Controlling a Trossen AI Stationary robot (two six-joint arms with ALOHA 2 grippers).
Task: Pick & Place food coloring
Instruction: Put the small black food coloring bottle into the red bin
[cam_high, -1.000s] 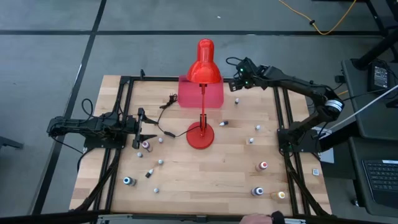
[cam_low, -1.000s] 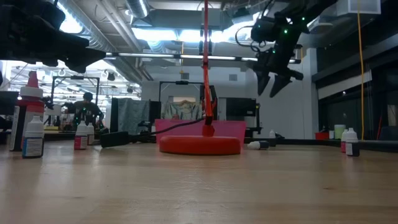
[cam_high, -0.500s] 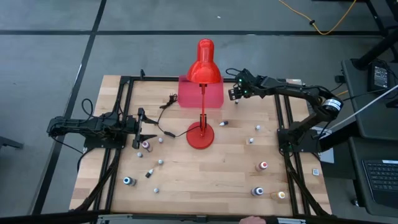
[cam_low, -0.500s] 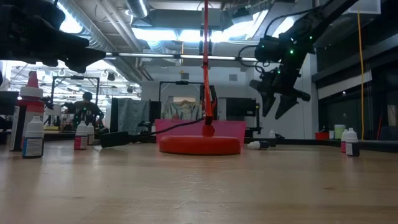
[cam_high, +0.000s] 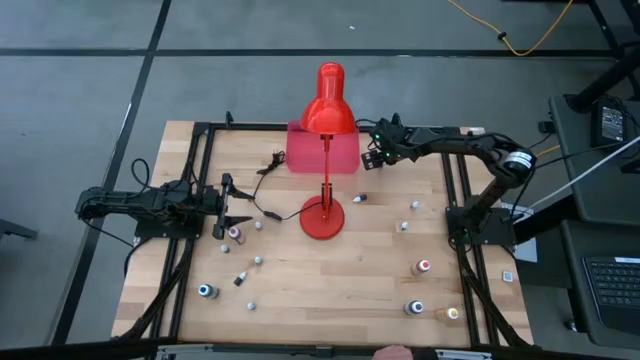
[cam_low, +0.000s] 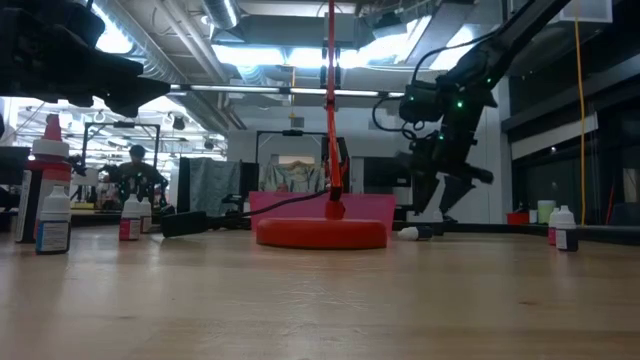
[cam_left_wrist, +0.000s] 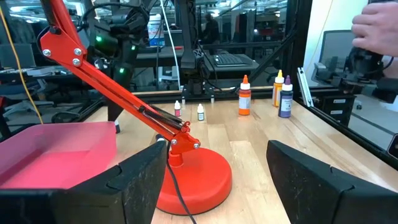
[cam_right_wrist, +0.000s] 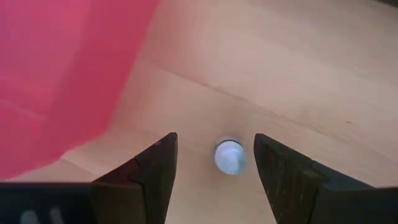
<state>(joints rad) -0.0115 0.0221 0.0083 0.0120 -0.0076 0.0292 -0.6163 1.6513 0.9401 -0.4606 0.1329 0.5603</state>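
At one o'clock on the worktop (cam_high: 300, 280), beside the pink tray (cam_high: 345, 152), the right claw (cam_high: 377, 158) has swung in from the far edge and dropped low. Its jaws stand wide, straddling a pale-capped bottle (cam_right_wrist: 229, 155) standing there, not yet gripped. At nine o'clock, the left claw (cam_high: 236, 206) waits open.

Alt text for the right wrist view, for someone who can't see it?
The right gripper hangs open over a small white bottle cap, seen from above between its two dark fingers. The cap stands on the wooden table, apart from the pink tray at one side.
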